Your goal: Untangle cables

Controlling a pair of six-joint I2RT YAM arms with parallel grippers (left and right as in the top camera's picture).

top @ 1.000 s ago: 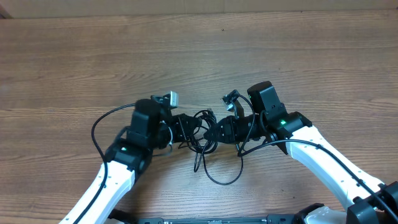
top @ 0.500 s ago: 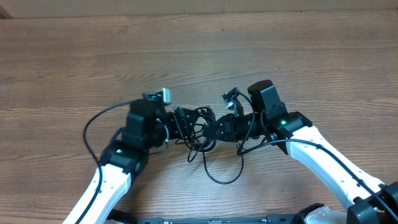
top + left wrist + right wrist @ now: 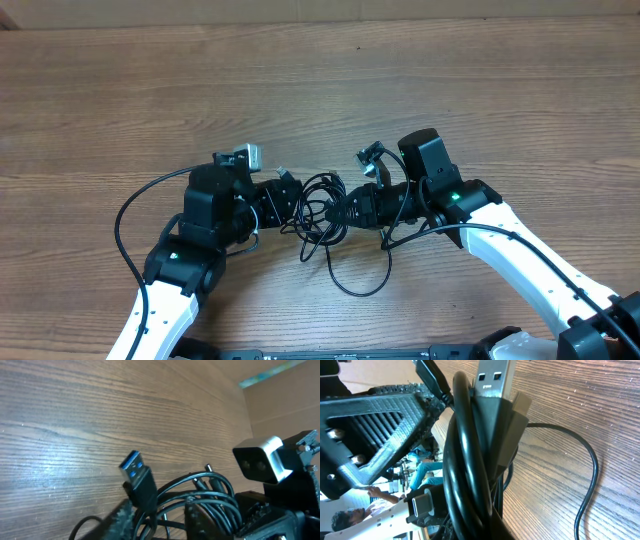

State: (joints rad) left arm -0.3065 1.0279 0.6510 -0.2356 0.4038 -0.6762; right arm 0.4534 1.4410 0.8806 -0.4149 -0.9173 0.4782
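Overhead: cables [image 3: 322, 208] hang tangled above the counter [image 3: 320, 90] between your two arms, with one loop nearer the arm bases.
Left wrist: your left jaws flank strands beside blue-tongued USB plug [image 3: 134, 466]; spread or gripping, cannot tell.
Right wrist: your right jaws pressed together, pinching cables; second plug [image 3: 495, 377] sticks up above.
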